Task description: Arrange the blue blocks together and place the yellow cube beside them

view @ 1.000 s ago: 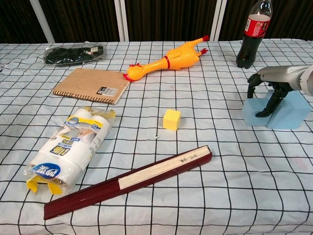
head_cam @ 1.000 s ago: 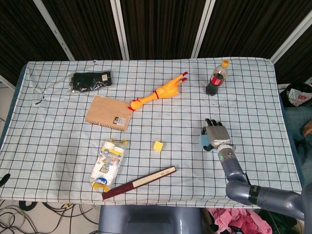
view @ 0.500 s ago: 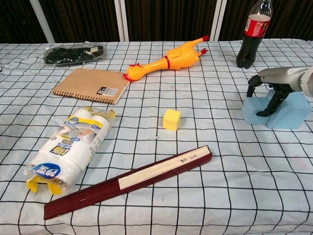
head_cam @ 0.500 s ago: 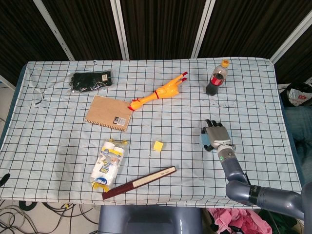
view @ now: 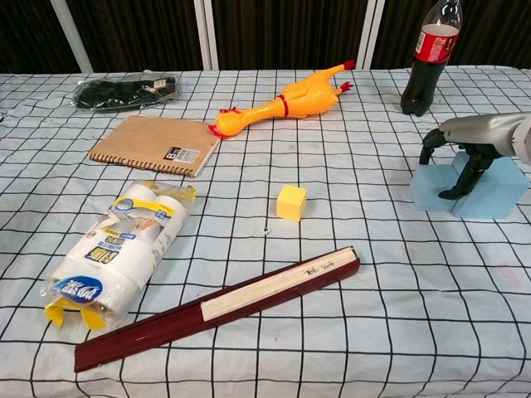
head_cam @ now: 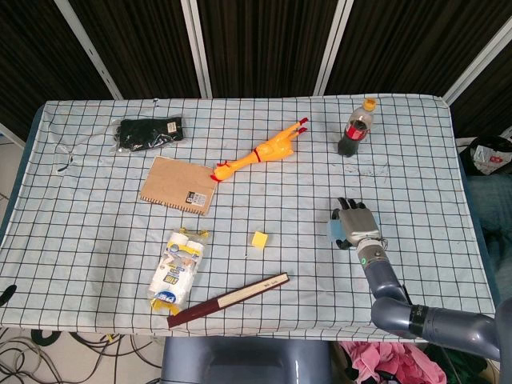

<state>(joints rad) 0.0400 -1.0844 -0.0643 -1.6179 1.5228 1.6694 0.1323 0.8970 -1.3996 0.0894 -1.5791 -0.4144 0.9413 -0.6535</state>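
Right robot hand [view: 465,157] [head_cam: 354,223] sits at about 3 o'clock on the desk [head_cam: 96,224], palm down over the blue blocks [view: 465,186] [head_cam: 335,233]. Chest view: fingers [view: 461,176] curl down, dark tips touching the top and front face of the blocks. Thumb at the near side, other fingers at the far side. Cannot tell if it actually clamps them or just rests on top. Blocks look pushed together as one light-blue mass; a seam seems to run between a lower left part and a taller right part. Left robot hand not visible in chest view, only a dark fingertip at the left edge of the head view.

Yellow cube [view: 291,202] [head_cam: 259,239] alone near desk centre, roughly 6 o'clock of the rubber chicken [view: 282,101] [head_cam: 262,151], well apart from the blue blocks, to their 9 o'clock.

Other stuff: cola bottle [view: 426,56] [head_cam: 354,129] upright at 1 o'clock, beyond the blocks. Brown notebook [view: 155,144] [head_cam: 179,184] at 10 o'clock, near the chicken's head. Black bag [view: 124,89] [head_cam: 150,133] at 11 o'clock, far corner. Pack of paper rolls [view: 116,251] [head_cam: 177,268] at 7 o'clock. Dark red closed folding fan [view: 217,308] [head_cam: 229,299] lying diagonally at 6 o'clock near the front edge, just below the cube but not touching. Checked cloth covers the desk.
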